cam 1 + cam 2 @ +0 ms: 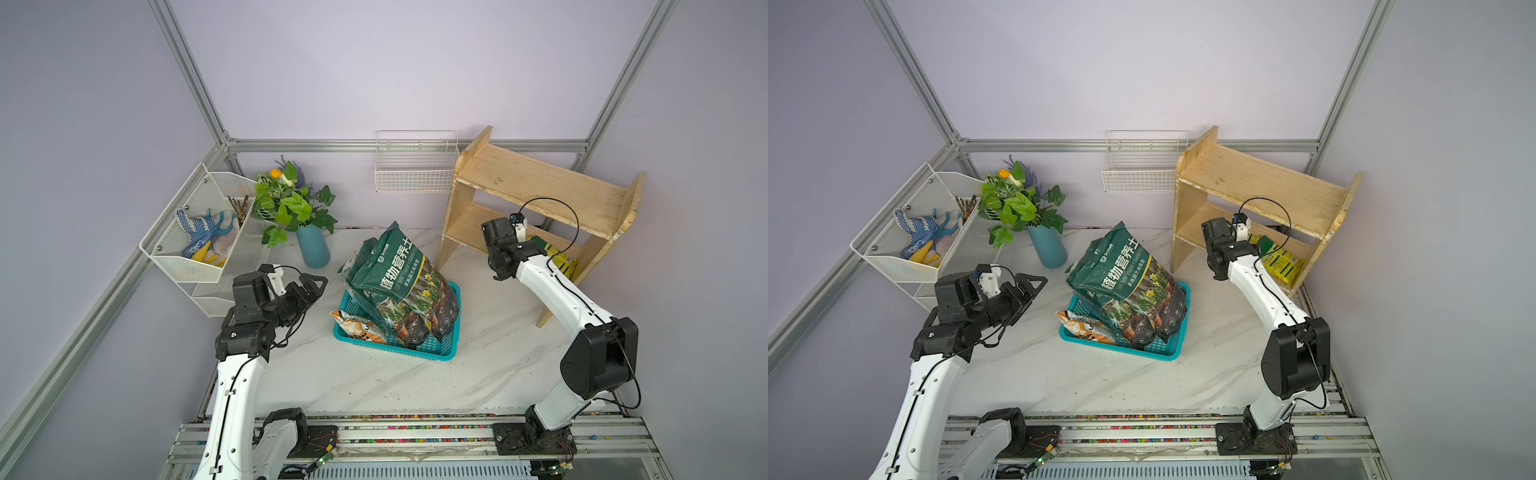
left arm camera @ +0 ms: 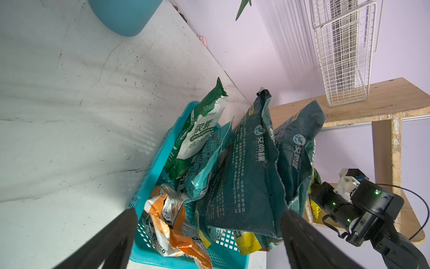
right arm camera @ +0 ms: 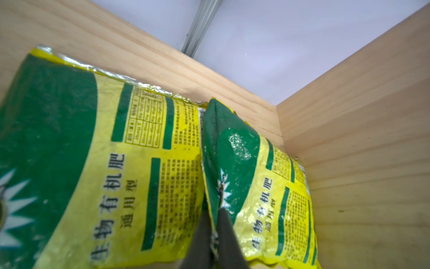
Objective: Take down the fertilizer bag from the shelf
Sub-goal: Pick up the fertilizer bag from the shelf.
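Observation:
The pale wooden shelf (image 1: pixel 540 183) (image 1: pixel 1262 183) stands at the back right. On its lower tier lie two yellow-and-green fertilizer bags, side by side in the right wrist view, one (image 3: pixel 104 163) next to the other (image 3: pixel 267 186). My right gripper (image 3: pixel 215 235) reaches into that tier and is shut on the sealed edge of the fertilizer bag (image 1: pixel 1283 262) (image 1: pixel 561 257) nearer the shelf's side panel (image 3: pixel 360 139). In both top views the wrist hides its fingers. My left gripper (image 1: pixel 309 286) (image 1: pixel 1030 284) (image 2: pixel 209 210) hovers open and empty, left of the teal basket.
A teal basket (image 1: pixel 449 349) (image 1: pixel 1167 353) (image 2: pixel 149 186) mid-table holds large dark green soil bags (image 1: pixel 399 282) and smaller packets. A blue vase with a plant (image 1: pixel 312 247) stands behind it. White wire baskets hang on the back wall (image 1: pixel 415 166) and the left wall (image 1: pixel 199 232).

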